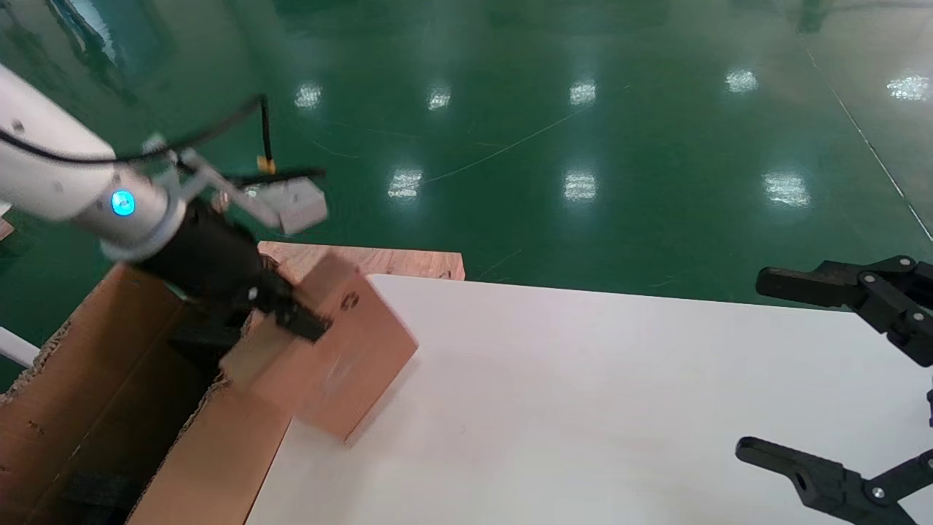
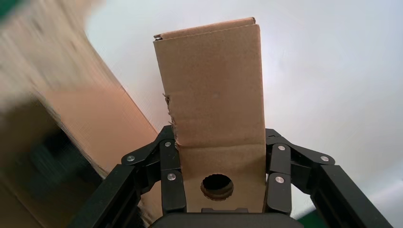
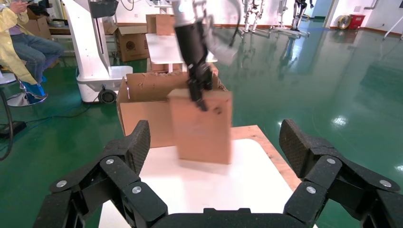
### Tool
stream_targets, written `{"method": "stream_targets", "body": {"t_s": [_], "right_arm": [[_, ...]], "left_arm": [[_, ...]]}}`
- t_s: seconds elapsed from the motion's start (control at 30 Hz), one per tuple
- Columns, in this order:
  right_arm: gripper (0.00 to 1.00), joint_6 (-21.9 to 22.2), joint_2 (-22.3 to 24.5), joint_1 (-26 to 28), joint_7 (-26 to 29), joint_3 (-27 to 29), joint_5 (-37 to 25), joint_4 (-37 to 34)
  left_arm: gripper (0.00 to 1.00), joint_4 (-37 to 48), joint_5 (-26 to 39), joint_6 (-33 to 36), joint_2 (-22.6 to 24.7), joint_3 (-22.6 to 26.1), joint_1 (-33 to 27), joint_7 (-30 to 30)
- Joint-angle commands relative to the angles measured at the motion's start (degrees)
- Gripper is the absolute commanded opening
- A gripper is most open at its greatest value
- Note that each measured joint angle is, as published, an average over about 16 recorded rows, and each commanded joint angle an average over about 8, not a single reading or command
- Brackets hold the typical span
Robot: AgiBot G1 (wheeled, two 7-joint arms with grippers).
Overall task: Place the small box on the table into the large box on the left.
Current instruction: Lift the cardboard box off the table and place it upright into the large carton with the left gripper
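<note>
Left gripper (image 1: 291,310): clamped on the small box (image 1: 335,357), one finger (image 2: 172,183) pressed to each side at the end with the round hole (image 2: 217,186).
Small box: held tilted, lifted off the table (image 1: 583,408), above the table's left edge, partly over the near wall of the large box (image 1: 87,394).
Large box: open, dark inside, just beside the table's left edge; ragged torn flaps.
Wooden board (image 1: 379,261): behind the small box, at the table's far left corner.
Right gripper (image 1: 838,379): spread wide, holding nothing, above the table's right edge, well apart from the small box.
Floor (image 1: 547,131): glossy green.
</note>
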Motion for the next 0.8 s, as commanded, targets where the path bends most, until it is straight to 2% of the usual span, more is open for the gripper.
{"method": "stream_targets", "body": {"t_s": [0.03,0.2,0.37,0.6,0.8], "right_arm": [[1.00,0.00,0.00,0.00,0.00,-0.01,0.00,0.00],[1.00,0.01,0.01,0.01,-0.01,-0.03,0.02,0.00],[1.00,0.01,0.02,0.01,-0.02,-0.04,0.03,-0.01],[1.00,0.02,0.03,0.02,-0.04,-0.07,0.05,-0.01],[1.00,0.03,0.03,0.02,-0.05,-0.09,0.06,-0.01]], "left_arm": [[0.00,1.22,0.08,-0.70,0.83,-1.00,-1.66,1.98],[0.00,5.70,4.09,-1.11,2.66,-2.70,-8.18,6.47],[0.00,8.03,10.32,0.49,2.19,-2.82,-14.61,8.77],[0.00,8.30,17.61,4.54,-2.74,0.10,-21.47,8.10],[0.00,6.71,18.68,5.47,-9.21,6.21,-26.06,5.02]]}}
